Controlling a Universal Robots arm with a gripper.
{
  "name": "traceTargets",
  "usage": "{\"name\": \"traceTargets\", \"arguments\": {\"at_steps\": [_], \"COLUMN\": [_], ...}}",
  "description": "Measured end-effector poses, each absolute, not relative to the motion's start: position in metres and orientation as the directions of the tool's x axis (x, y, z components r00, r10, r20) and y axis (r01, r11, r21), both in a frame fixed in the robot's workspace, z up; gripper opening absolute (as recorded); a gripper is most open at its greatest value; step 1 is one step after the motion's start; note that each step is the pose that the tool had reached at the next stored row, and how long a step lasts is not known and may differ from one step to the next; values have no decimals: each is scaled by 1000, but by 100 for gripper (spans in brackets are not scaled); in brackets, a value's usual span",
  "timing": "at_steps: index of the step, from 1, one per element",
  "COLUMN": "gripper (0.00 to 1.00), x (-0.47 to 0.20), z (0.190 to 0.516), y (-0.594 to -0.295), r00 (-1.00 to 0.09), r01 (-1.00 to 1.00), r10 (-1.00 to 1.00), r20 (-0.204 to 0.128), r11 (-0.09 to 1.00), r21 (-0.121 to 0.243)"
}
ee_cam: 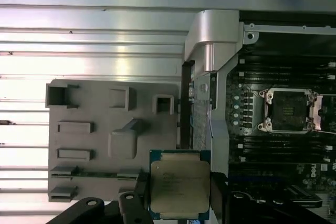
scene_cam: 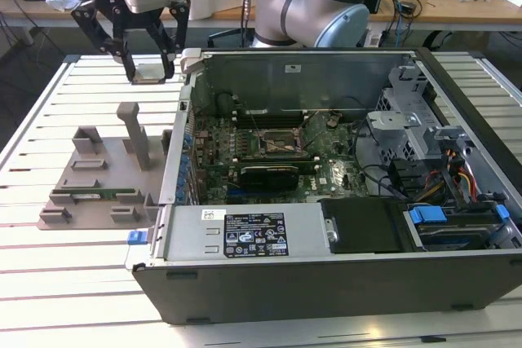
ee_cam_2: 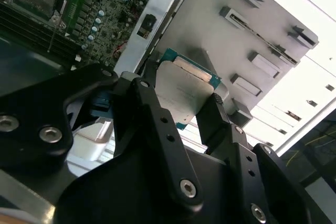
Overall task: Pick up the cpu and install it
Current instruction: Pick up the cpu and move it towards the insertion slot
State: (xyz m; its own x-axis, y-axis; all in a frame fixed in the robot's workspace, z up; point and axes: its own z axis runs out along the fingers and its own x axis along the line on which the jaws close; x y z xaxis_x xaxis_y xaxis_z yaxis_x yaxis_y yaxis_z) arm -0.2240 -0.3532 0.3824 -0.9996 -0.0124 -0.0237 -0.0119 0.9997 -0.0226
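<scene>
And here we have it: the gripper (scene_cam: 150,69) is clamped on the cpu (scene_cam: 151,76), narrowed down to the chip's width, and nothing else is in its grasp. In the exterior view the pair hangs clear of the slatted table (scene_cam: 49,266) at the exterior view's left, towards the far side. It is up above the grey fixture (scene_cam: 98,177) and just outside the wall of the open computer case (scene_cam: 326,283).

In the second wrist view the black fingers (ee_cam_2: 152,114) bear on two opposite edges of the chip, with the silvery top plate bare between them and the green rim peeking out at the corners. That looks to us like the right place to take it. We judge this a light, stiff little plate that won't bend or sag. But that metal top looks smooth and could be slippery, so an edge grip with steady, modest pressure suits it. We'd expect the underside to be the delicate face, and a thin board like this would not forgive a knock or a skewed seating.

In the first wrist view the chip sits square between the fingertips, plate towards the camera, with no tilt that we can make out. The socket (ee_cam: 289,109) shows open on the motherboard inside the case, well apart from the chip. In the exterior view the socket (scene_cam: 273,143) lies to the right of the gripper and nearer to us. So it's picked up, but not yet installed.
</scene>
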Motion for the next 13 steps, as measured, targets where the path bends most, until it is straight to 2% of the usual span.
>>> {"name": "traceTargets", "arguments": {"at_steps": [13], "gripper": [55], "x": [-198], "z": [382], "y": [-353], "r00": [-1000], "r01": [-12], "r10": [-12], "r20": [-24], "r11": [1000], "r21": [-23]}}
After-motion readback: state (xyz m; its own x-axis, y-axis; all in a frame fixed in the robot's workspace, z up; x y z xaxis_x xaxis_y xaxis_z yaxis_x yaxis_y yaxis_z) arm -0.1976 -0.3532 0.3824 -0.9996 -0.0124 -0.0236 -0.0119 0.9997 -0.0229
